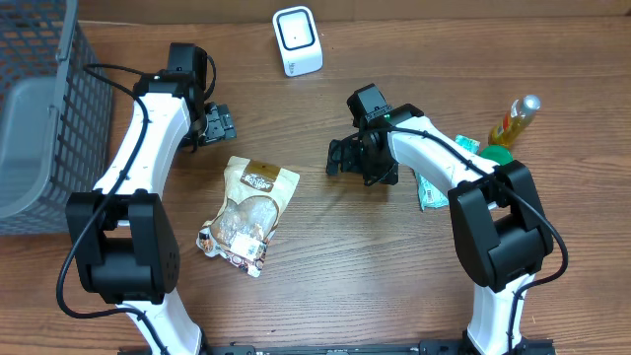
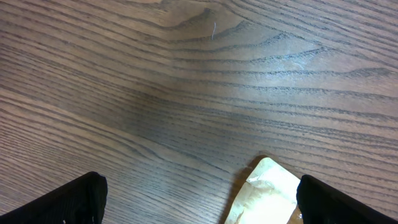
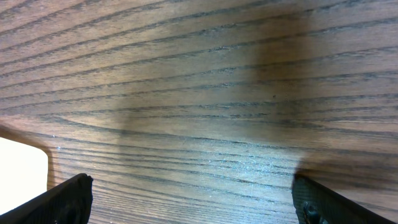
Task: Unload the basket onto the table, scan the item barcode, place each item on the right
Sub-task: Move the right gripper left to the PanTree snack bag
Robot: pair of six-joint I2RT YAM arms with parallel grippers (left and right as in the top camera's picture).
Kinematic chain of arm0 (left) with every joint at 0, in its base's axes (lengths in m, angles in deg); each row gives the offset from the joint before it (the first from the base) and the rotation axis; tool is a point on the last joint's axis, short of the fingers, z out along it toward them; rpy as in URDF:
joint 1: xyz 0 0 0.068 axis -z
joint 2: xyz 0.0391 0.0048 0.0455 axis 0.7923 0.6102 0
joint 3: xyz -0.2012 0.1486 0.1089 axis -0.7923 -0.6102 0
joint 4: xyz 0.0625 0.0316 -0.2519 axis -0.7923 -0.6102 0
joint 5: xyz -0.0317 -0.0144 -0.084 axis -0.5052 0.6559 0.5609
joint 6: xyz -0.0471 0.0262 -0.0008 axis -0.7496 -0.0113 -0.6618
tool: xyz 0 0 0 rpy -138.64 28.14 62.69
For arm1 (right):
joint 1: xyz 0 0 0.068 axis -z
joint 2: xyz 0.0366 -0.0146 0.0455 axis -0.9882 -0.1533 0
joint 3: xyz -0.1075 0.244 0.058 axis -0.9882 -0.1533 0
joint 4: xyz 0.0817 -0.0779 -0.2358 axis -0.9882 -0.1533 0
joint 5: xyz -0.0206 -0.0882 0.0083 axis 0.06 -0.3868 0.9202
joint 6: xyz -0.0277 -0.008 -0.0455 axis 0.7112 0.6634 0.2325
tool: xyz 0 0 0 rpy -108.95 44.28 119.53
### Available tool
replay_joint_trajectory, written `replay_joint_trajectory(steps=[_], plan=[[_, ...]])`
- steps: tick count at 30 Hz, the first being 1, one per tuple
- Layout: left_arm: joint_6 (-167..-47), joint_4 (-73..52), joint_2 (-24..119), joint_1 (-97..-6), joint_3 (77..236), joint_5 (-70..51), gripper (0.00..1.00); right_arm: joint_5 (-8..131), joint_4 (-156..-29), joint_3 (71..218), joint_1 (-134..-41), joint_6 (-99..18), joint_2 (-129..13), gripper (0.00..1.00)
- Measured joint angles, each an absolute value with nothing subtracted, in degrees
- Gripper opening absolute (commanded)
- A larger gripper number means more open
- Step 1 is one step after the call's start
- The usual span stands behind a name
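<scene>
Overhead and wrist views of the two-arm station. The snack bag [image 1: 246,212], the item you are to scan, lies flat on the wooden table [image 1: 325,256] left of centre, held by neither arm. Its tan top edge points toward the far side, and its print is too small to tell whether a barcode faces up. Your left tool [image 1: 219,123] hangs just beyond the bag's upper left corner, its fingers [image 2: 81,199] spread wide with nothing between them. The left wrist view shows only a pale corner of the bag at its lower edge. Your right tool [image 1: 340,158] stands to the right of the bag, apart from it, likewise wide open and empty, with bare table grain between its fingers [image 3: 68,199]. The white scanner [image 1: 297,39] stands at the far edge of the table, well apart from the bag. A grey basket [image 1: 39,118] occupies the left side; a bottle [image 1: 515,121] and a teal packet [image 1: 432,189] sit beside the right arm.
</scene>
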State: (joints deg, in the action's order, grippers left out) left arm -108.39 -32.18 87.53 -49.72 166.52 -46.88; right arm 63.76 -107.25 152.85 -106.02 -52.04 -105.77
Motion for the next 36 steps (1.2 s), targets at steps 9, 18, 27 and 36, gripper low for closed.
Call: replay_joint_trajectory(steps=[9, 18, 27, 36], plan=[[-108.4, -32.2, 87.5, -49.7, 166.5, -46.9, 1.00, 63.7, -107.3, 152.9, -106.0, -52.0, -105.8, 1.00], [-108.4, -25.4, 87.5, -49.7, 166.5, -43.7, 1.00, 63.4, -106.0, 152.9, -106.0, -52.0, -105.8, 1.00], [-108.4, -26.6, 87.5, -49.7, 166.5, -25.4, 0.99, 63.0, -105.4, 152.8, -106.0, -51.9, -105.8, 0.71], [-108.3, -30.1, 87.5, -49.7, 166.6, -21.0, 1.00, 66.4, -103.1, 152.4, -106.0, -51.8, -106.6, 0.04]])
